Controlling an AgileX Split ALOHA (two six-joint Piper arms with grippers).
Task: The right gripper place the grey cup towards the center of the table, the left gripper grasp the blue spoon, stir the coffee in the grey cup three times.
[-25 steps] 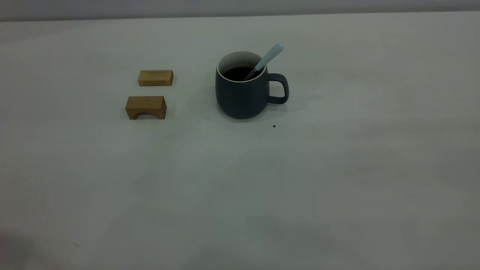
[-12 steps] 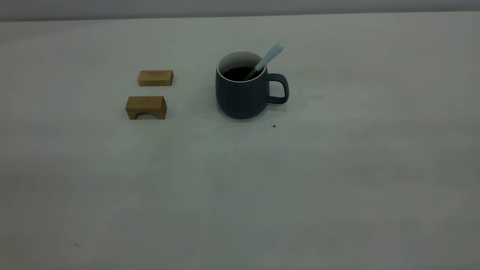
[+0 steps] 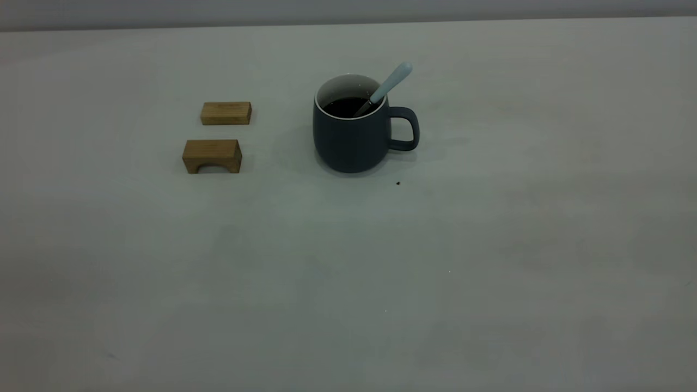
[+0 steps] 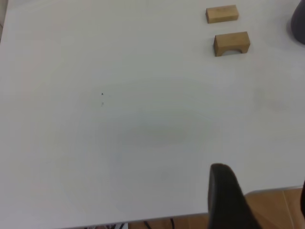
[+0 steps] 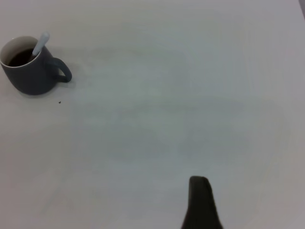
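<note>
The grey cup (image 3: 351, 141) stands upright toward the back of the table (image 3: 381, 272), its handle pointing right. Dark coffee (image 3: 344, 106) fills it. The blue spoon (image 3: 393, 80) leans inside, its handle sticking out over the rim above the cup's handle. Neither arm shows in the exterior view. In the left wrist view my left gripper (image 4: 263, 183) is open over the table's near edge, far from the cup (image 4: 299, 24). The right wrist view shows one finger (image 5: 199, 200) of my right gripper with bare table on both sides, and the cup (image 5: 31, 76) and spoon (image 5: 42, 42) far off.
Two wooden blocks lie left of the cup: a flat one (image 3: 226, 113) and an arched one (image 3: 212, 156) nearer the front. A dark speck (image 3: 398, 183) marks the table just before the cup. The table edge (image 4: 143, 220) runs close under the left gripper.
A faint dark shadow at the near left corner of the exterior view has faded away. Cup, spoon and blocks have not moved.
</note>
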